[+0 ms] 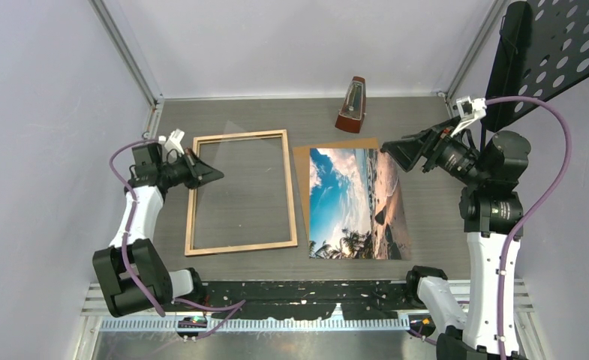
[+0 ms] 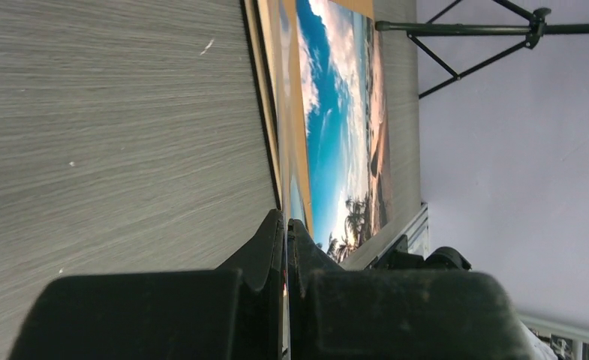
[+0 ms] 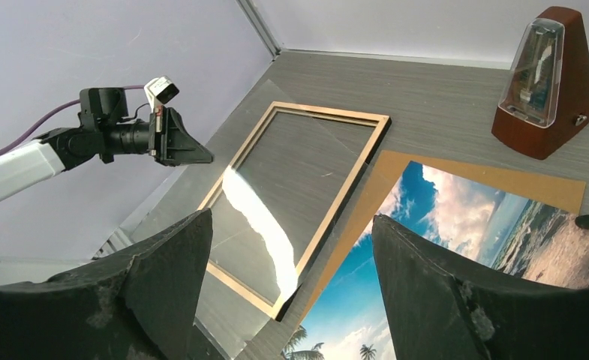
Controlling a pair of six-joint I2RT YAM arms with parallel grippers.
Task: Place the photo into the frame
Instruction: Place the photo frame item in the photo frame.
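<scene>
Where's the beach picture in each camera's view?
Top external: the photo lies right of centre, on the brown sheet.
Left wrist: the photo is a tall strip near the centre.
Right wrist: the photo is at the lower right.
Shared landmark: the frame, beside the photo in every view.

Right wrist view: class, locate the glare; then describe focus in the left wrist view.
Right wrist view: a white glare streak crosses the clear pane over the frame. Left wrist view: the left gripper, shut on the pane's edge, looms dark and soft; the photo beyond is sharp.
</scene>
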